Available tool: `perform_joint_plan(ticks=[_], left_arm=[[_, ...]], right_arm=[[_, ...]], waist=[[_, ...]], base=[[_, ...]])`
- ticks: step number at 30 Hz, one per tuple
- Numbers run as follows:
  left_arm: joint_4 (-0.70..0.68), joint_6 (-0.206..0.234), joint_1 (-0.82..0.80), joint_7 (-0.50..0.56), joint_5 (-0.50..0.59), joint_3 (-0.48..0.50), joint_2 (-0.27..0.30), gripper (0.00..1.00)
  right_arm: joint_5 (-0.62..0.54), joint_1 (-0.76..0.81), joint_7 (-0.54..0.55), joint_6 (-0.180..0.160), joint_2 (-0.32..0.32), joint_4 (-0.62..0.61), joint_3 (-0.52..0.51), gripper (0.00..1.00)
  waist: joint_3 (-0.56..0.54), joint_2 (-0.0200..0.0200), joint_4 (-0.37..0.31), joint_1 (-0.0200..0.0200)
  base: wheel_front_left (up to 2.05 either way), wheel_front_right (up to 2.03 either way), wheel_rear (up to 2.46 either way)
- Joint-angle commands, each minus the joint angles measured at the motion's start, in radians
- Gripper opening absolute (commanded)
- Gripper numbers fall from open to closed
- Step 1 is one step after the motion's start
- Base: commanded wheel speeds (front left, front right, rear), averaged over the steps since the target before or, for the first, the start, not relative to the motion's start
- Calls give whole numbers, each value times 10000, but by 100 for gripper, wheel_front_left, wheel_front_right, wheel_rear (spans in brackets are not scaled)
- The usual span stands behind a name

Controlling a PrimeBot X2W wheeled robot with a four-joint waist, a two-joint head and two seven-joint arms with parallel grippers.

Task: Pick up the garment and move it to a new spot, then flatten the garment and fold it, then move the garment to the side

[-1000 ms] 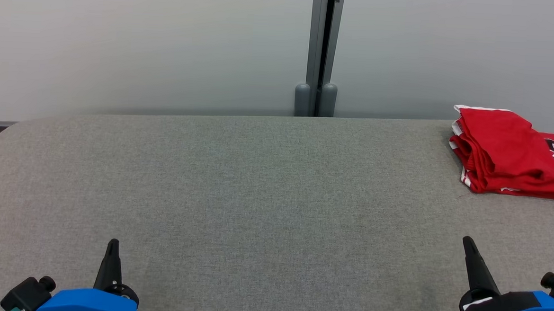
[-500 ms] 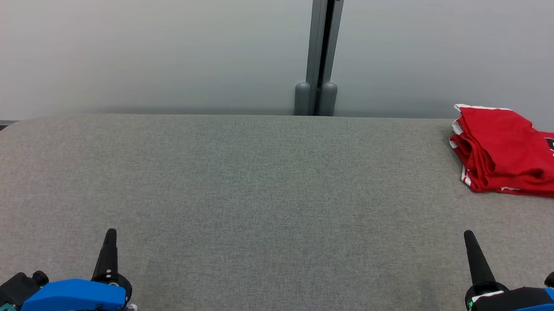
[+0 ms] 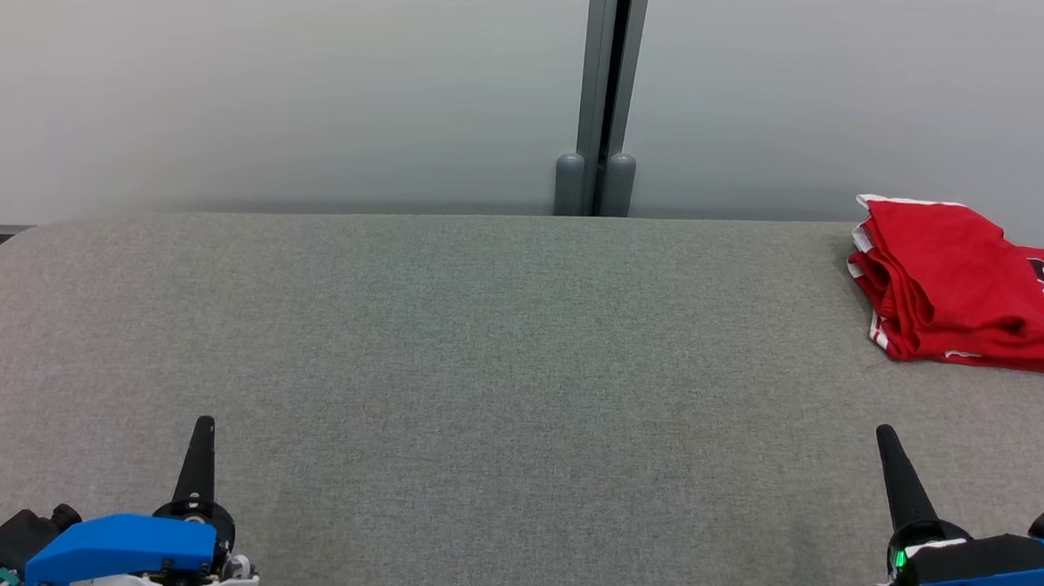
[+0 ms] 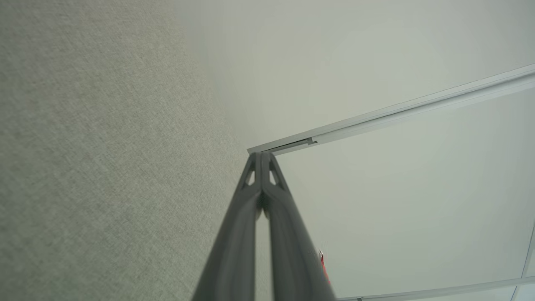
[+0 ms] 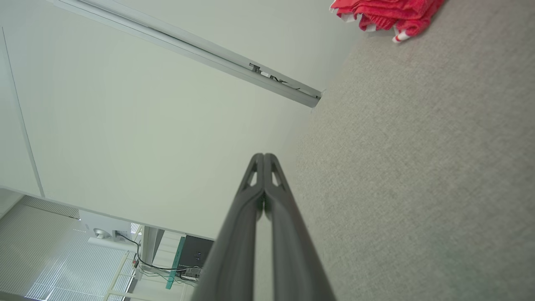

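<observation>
Now the red garment [image 3: 960,285] lies in a loosely folded stack at the far right of the grey tabletop [image 3: 500,372]. It sits close to the back edge and runs past the right border of the head view. White trim shows along its folded edges, and a black and white print sits on the part nearest that border.

The left hand [image 3: 204,424] is at the near left of the tabletop, its two dark fingers [image 3: 198,468] pressed together into a single point and grasping nothing. The right hand [image 3: 885,434] is at the near right, likewise clenched and empty. It is well apart from the garment, which lies beyond it toward the pale wall [image 3: 274,75].

From the left wrist, the fingers meet at their tips, with the tabletop on one side and the wall on the other. From the right wrist, the fingers are also pressed tight, and the garment shows in the upper right corner. A grey upright post [image 3: 606,92] divides the wall behind the middle of the tabletop.
</observation>
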Motion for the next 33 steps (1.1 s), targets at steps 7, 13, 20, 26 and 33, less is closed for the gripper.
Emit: perform_joint_plan(ticks=[7, 13, 20, 26, 33], left_arm=[[-165, -100, -302, 203, -704, 173, -15, 0], [-211, -130, -382, 338, -1189, 245, -37, 0], [-258, -163, -439, 477, -1720, 326, -65, 0], [-293, -176, -487, 610, -2141, 411, -88, 0], [-338, -190, -554, 737, -2613, 497, -117, 0]], right_arm=[[839, -277, 84, 3, -83, -18, -31, 0], [1388, -315, 136, 3, -86, 9, -32, 0], [1997, -386, 184, 3, -90, 40, -35, 0], [2485, -441, 237, 4, -92, 67, -38, 0], [3029, -457, 289, 4, -95, 98, -41, 0]], waist=[[16, -1, -2, -1], [29, -1, -3, -1], [44, -1, -5, -1], [58, -1, -7, -1], [73, -1, -9, -1]], base=[[0, 0, 0], [0, 0, 0], [0, 0, 0], [0, 0, 0], [0, 0, 0]])
